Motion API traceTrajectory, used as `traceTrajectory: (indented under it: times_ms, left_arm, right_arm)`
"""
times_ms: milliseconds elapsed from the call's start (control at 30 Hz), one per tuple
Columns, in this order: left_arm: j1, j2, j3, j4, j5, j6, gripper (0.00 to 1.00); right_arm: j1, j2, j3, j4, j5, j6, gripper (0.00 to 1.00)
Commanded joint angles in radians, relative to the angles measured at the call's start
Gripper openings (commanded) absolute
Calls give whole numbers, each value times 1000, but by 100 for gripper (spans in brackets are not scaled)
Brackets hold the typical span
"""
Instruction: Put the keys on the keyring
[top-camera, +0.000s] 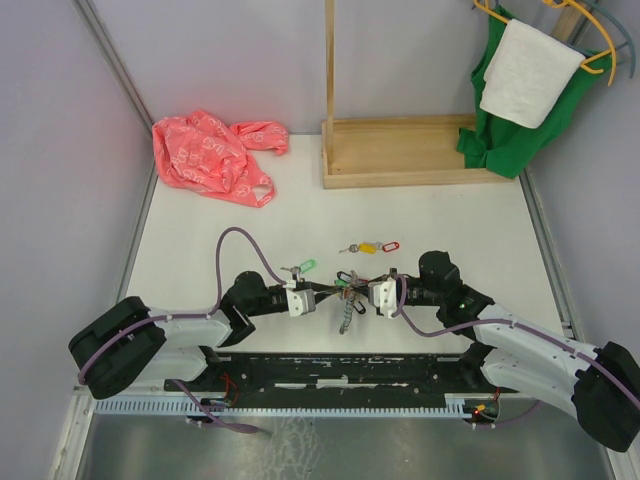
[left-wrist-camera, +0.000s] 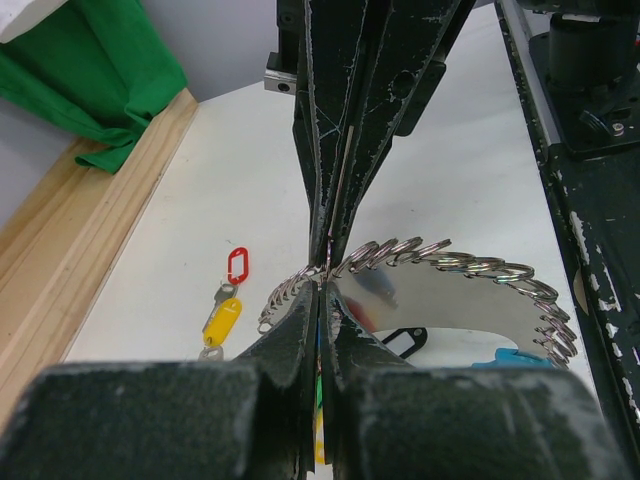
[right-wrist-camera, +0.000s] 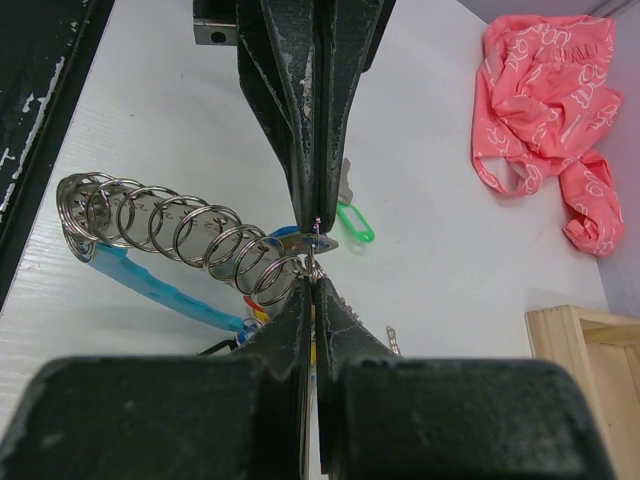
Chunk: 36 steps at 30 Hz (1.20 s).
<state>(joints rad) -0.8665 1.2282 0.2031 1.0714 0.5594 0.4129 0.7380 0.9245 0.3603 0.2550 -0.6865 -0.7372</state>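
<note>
The keyring (top-camera: 346, 312) hangs between my two grippers at the table's middle front. It is a coil of metal rings (right-wrist-camera: 165, 225) with a light-blue sleeve (right-wrist-camera: 150, 285). My right gripper (right-wrist-camera: 312, 282) is shut on one ring at the coil's end. My left gripper (left-wrist-camera: 325, 285) meets it tip to tip, shut on the flat silver head of a key (right-wrist-camera: 298, 243). The keyring's coil (left-wrist-camera: 450, 265) curves to the right in the left wrist view. Two keys with a yellow tag (left-wrist-camera: 222, 320) and a red tag (left-wrist-camera: 237, 265) lie on the table beyond. A green-tagged key (right-wrist-camera: 355, 222) lies by the left fingers.
A crumpled pink plastic bag (top-camera: 210, 155) lies at the back left. A wooden stand (top-camera: 400, 150) sits at the back middle, with a green cloth and a white towel (top-camera: 525, 75) on hangers to its right. A black rail (top-camera: 340, 370) runs along the near edge.
</note>
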Motion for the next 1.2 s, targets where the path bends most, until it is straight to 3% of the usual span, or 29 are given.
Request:
traceTrajectory:
  times_ms: [0,1167]
  left_arm:
    - [-7,-11,28,37,-4,-20,3]
    - [-8,-12,34,29,-6,-28,3]
  right_arm:
    - [3,-27,3,64,16,3,1]
    - [4,-28,10,52,15,-1,1]
